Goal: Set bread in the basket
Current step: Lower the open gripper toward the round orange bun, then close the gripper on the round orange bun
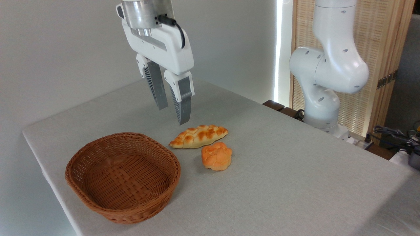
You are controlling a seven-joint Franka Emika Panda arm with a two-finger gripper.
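Bread: the bun lies on the grey table, right of the basket and apart from it, nothing holding it.
Bun's shape: roundish and lumpy, knotted top facing up; slightly wider than deep in this view, with no clear long axis or pointing end.
Nearest neighbour: a braided loaf lies just behind the bun, very close or touching at the bun's far edge; I cannot tell which. Its long axis runs left to right, the right end farther back.
Basket: the wicker basket sits at the table's left front, mouth up, nothing in it.
Between bun and basket: bare tablecloth only.
Gripper: the gripper hangs in the air above and behind the loaf's left end, fingers pointing down with a wide gap between them, gripping nothing.
Background: the arm's white base stands behind the table's right side, before a wooden slatted screen.
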